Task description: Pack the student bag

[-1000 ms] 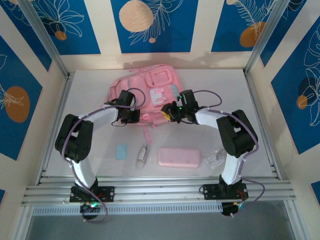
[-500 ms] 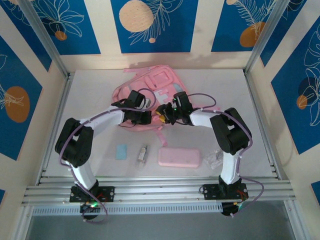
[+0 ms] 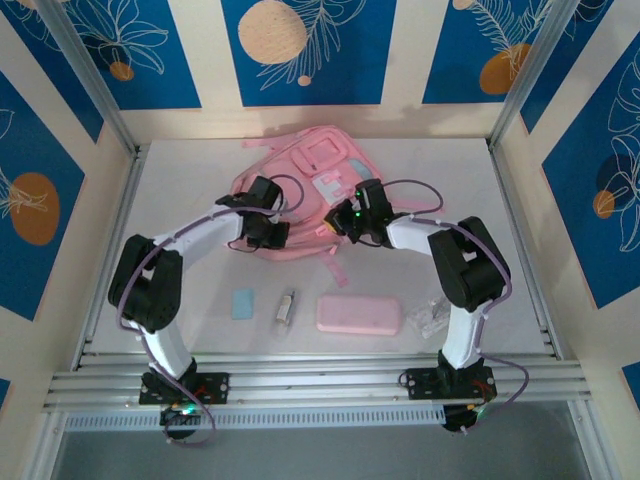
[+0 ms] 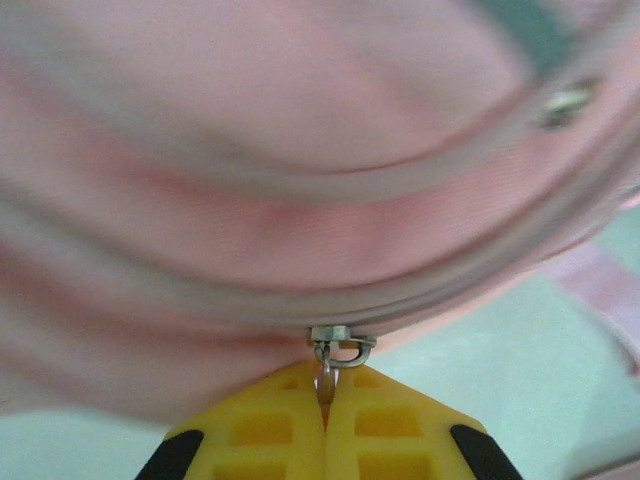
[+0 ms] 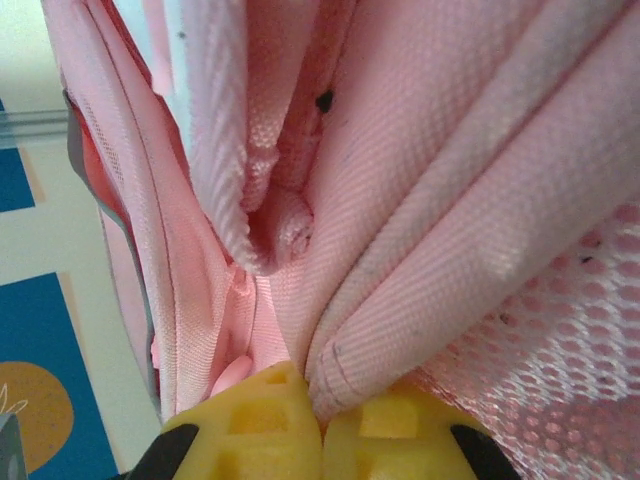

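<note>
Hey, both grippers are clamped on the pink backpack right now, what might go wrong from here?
The left gripper pinches only the small metal zipper pull; a tug may slip it free. The right gripper holds just a loose fold of the backpack; the soft fabric may slide out, or the whole backpack may drag instead of unzipping.

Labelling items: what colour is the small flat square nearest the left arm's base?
Light blue square, clearest from the top external view.

Overhead wide; wrist cameras close on student bag [image 3: 300, 165].
</note>
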Robot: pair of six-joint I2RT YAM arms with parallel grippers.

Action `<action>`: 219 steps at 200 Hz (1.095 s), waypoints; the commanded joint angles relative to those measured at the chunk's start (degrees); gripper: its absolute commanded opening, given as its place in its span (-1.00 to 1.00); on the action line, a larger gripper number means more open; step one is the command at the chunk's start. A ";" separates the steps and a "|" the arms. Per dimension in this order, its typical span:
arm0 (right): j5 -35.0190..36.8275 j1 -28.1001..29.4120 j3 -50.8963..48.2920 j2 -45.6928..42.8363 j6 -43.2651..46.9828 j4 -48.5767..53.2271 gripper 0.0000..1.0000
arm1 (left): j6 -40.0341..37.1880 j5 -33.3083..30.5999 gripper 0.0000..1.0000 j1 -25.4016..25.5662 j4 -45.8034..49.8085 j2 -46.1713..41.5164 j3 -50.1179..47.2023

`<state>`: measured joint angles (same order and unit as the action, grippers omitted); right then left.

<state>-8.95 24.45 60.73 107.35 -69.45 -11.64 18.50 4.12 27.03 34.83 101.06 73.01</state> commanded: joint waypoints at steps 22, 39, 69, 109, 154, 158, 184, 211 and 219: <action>8.69 -5.59 -0.34 -1.93 6.24 4.58 -1.00 | -2.80 -6.82 -1.00 -3.41 8.49 -0.86 3.60; 7.86 -6.63 1.85 -1.13 8.31 6.07 -1.00 | -3.12 1.85 -1.00 -2.42 5.95 -1.25 3.19; 3.30 -7.05 6.18 -2.33 11.22 13.20 -0.49 | -0.50 13.53 -1.00 0.39 3.64 -0.77 4.63; -4.84 -6.34 3.91 -9.47 10.98 21.12 0.17 | 5.72 21.09 -1.00 4.41 -2.04 0.19 6.84; -12.87 -4.24 -4.93 -15.37 4.54 17.41 0.24 | 9.32 25.01 -1.00 7.79 -6.17 3.43 12.21; -13.00 -3.88 -5.24 -15.49 4.19 17.29 0.24 | 9.72 25.18 -1.00 7.99 -6.56 3.52 12.37; -13.75 -1.76 -8.39 -15.14 -0.71 11.97 0.25 | 11.09 25.33 -1.00 9.17 -8.58 3.11 12.31; -13.28 -1.67 -10.55 -11.69 -4.66 3.60 0.07 | 11.16 26.49 -1.00 10.18 -8.83 2.40 11.39; -12.25 -1.89 -10.58 -11.06 -4.37 2.54 -0.30 | 10.96 26.64 -1.00 10.23 -8.33 2.16 10.85</action>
<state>-20.38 22.11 51.62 93.01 -70.11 -2.83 29.08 25.41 35.66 30.61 104.99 82.98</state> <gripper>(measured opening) 0.549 0.045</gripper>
